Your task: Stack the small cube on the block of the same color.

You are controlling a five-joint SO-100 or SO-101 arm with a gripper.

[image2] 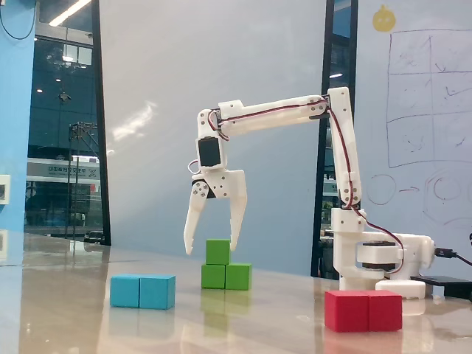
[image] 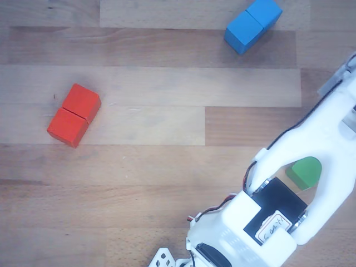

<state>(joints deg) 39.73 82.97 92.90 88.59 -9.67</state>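
Nearest the lens in the fixed view is the red two-cube block (image2: 363, 310), lying on the wooden table (image2: 243, 324) at the lower right, with the blue two-cube block (image2: 143, 291) a little farther back on the left.

Between and behind them, the small green cube (image2: 217, 251) sits on top of the long green block (image2: 226, 276), resting over that block's left half, level and square to it. The claw (image2: 212, 246) hangs directly above, its two white fingers spread apart and pointing down, one tip to each side of the small cube. The left fingertip (image2: 189, 247) stands clear of the cube; the right tip is just beside the cube's upper right corner, and I cannot tell whether it touches. The jaws are open and grip nothing.

In the other view, looking straight down, the arm (image: 295, 183) fills the lower right corner, and only a patch of green (image: 305, 171) shows through the opening in the white arm link; which of the two green pieces this is cannot be told from there. The red block (image: 74, 114) lies well apart to the left, angled on the planks, and the blue block (image: 253, 24) lies at the top edge, also angled.

In the fixed view the arm's base (image2: 372, 258) stands behind the red block on the right.
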